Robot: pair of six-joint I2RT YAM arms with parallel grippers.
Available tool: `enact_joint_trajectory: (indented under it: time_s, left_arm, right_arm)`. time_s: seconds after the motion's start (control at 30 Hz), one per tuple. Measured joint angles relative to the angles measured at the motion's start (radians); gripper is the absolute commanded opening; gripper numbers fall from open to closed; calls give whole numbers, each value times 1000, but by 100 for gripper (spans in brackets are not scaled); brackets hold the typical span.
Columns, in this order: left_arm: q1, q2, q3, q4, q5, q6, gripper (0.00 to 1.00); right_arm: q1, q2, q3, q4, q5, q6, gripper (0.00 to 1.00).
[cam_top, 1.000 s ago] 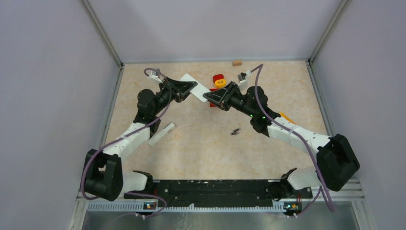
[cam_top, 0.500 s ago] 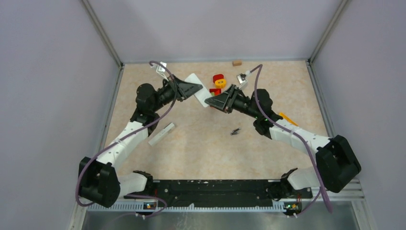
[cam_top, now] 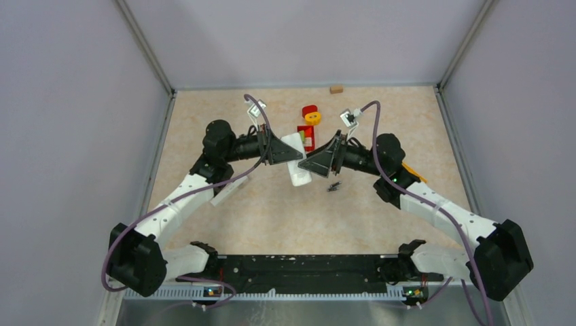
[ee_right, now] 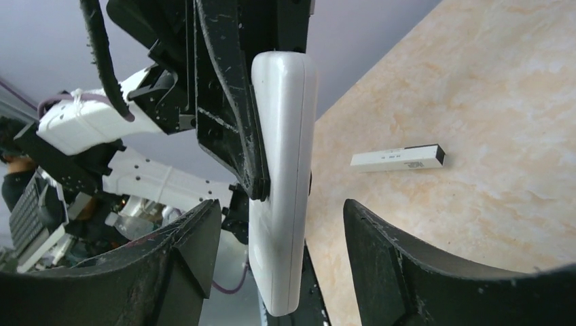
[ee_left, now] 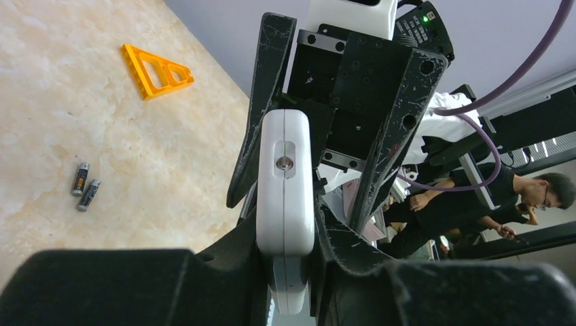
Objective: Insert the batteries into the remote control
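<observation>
Left gripper clamps remote control (long axis far-to-near); right gripper spread, not touching.

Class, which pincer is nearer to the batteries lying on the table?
Right. The right pincer hangs just left of and beyond the batteries; the left pincer sits farther left, gripping the remote control.

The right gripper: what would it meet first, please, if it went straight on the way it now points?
Probably the white plastic remote control between the right gripper's open fingers, held by the left gripper.
</observation>
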Motion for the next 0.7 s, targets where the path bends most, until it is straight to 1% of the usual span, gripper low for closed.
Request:
enact_joint_trajectory:
  time_s: [0.17, 0.37, 0.43, 0.5, 0.57, 0.63, 0.7]
  left_arm:
    - [2, 0, 0, 1, 29, -3, 0]
    - [4, 0, 0, 24, 89, -5, 0]
    - [4, 0, 0, 30, 108, -2, 0]
    - [6, 0, 0, 30, 113, 1, 0]
    - [10, 0, 0, 31, 116, -2, 1]
    - [13, 0, 0, 34, 119, 1, 3]
    - [19, 0, 0, 39, 126, 18, 7]
  right_arm:
    - [0, -2, 0, -27, -72, -49, 68]
    - [0, 14, 7, -80, -169, -119, 53]
    - [4, 29, 23, -103, -186, -143, 45]
    - [12, 45, 50, -125, -208, -163, 35]
    - [22, 63, 82, -137, -220, -183, 27]
    - [29, 86, 110, -148, -241, -192, 21]
    - [29, 103, 120, -151, -256, -185, 5]
